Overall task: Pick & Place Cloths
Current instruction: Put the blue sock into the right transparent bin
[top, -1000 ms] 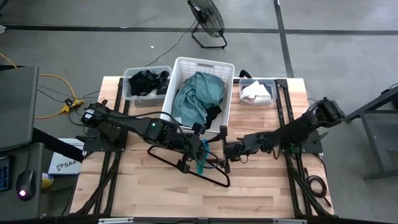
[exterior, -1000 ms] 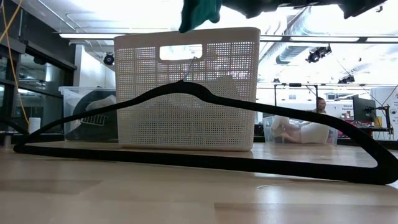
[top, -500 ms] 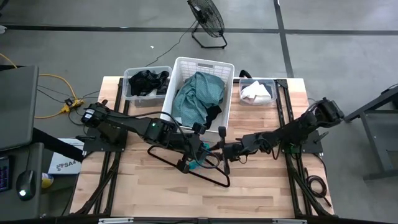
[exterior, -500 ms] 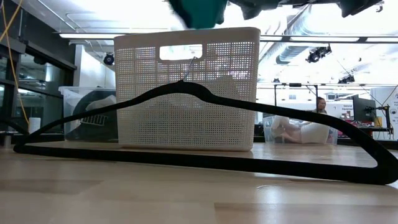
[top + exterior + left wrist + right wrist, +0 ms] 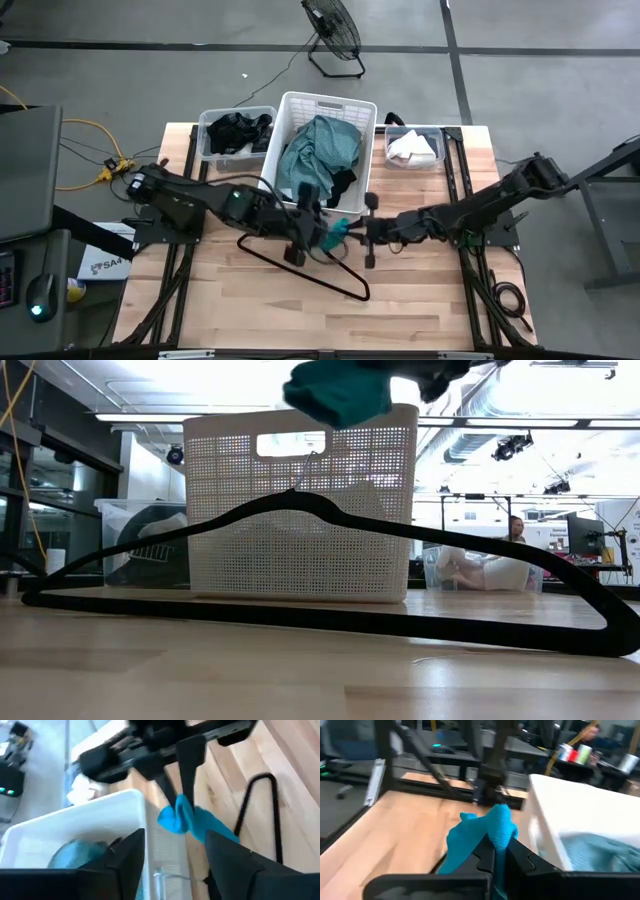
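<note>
A small bright teal cloth [image 5: 337, 232] hangs in the air above the black wire hanger [image 5: 318, 268], just in front of the white basket [image 5: 291, 101]. My right gripper [image 5: 358, 231] reaches in from the table's right and is shut on it. My left gripper [image 5: 313, 234] stands open just to the cloth's left. In the left wrist view its fingers [image 5: 127, 855] stand apart, with the cloth [image 5: 189, 820] beyond them. The low view shows the cloth [image 5: 340, 395] high above the hanger [image 5: 320, 510]. A large teal-green cloth [image 5: 320, 152] lies in the basket. My right gripper pinches a bunched part of the teal cloth [image 5: 498, 831] between its two fingers [image 5: 482, 856], coming nearly level from the table's right. The cloth is lifted clear of the table and droops slack to one side of the fingers. Whether my left gripper still touches the cloth, I cannot tell.
The hanger stands tilted on the wooden table. A clear bin with black cloths [image 5: 235, 132] stands left of the basket, and another with a white cloth [image 5: 412, 148] stands right of it. Bare wood spreads toward the near edge.
My left gripper has opened and let go of the teal cloth. My right gripper has shut on the cloth and taken hold of it. The cloth hung long below my left gripper before. It now sits bunched a little higher and farther toward the basket.
</note>
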Robot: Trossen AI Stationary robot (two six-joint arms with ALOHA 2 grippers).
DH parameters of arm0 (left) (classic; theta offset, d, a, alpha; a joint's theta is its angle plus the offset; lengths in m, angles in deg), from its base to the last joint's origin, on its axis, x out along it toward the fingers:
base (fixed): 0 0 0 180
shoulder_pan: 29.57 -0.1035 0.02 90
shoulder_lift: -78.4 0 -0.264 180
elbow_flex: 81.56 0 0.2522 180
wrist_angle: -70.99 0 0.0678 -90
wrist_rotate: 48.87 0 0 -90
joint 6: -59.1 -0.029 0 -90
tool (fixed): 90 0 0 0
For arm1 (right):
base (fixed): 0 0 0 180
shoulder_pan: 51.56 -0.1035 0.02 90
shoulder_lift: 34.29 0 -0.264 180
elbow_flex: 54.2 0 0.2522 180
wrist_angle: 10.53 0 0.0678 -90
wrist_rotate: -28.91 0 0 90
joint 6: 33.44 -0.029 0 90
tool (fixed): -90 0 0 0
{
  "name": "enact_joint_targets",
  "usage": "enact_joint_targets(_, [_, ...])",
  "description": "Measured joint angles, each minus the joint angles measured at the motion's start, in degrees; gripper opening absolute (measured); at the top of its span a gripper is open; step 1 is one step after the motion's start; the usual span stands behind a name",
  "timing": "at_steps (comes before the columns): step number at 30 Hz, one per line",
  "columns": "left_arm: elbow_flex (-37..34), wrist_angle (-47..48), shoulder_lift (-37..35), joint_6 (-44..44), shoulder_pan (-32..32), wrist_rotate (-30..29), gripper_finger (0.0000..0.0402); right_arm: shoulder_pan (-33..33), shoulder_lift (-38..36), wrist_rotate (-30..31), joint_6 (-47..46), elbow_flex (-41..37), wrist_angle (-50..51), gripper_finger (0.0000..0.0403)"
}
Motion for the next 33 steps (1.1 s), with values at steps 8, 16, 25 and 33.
enact_joint_targets(8, [0.23,2.92,-5.56,3.78,-0.05,-1.23,0.0218,-1.01,-11.86,11.0,-4.9,0.03,13.12,0.0005])
enact_joint_targets(16, [-11.06,-0.64,-12.32,7.2,-0.09,-2.65,0.0218,-1.03,-26.27,25.79,-9.83,0.02,27.35,0.0004])
enact_joint_targets(25, [-34.28,-20.53,-26.73,7.45,-0.12,-2.59,0.0218,0.51,-36.4,42.46,-8.49,0.09,31.46,0.0004])
enact_joint_targets(33, [-50.45,-31.76,-38.37,11.22,-0.11,-2.65,0.0218,9.59,-35.34,41.2,-12.51,5.83,42.08,0.0004])
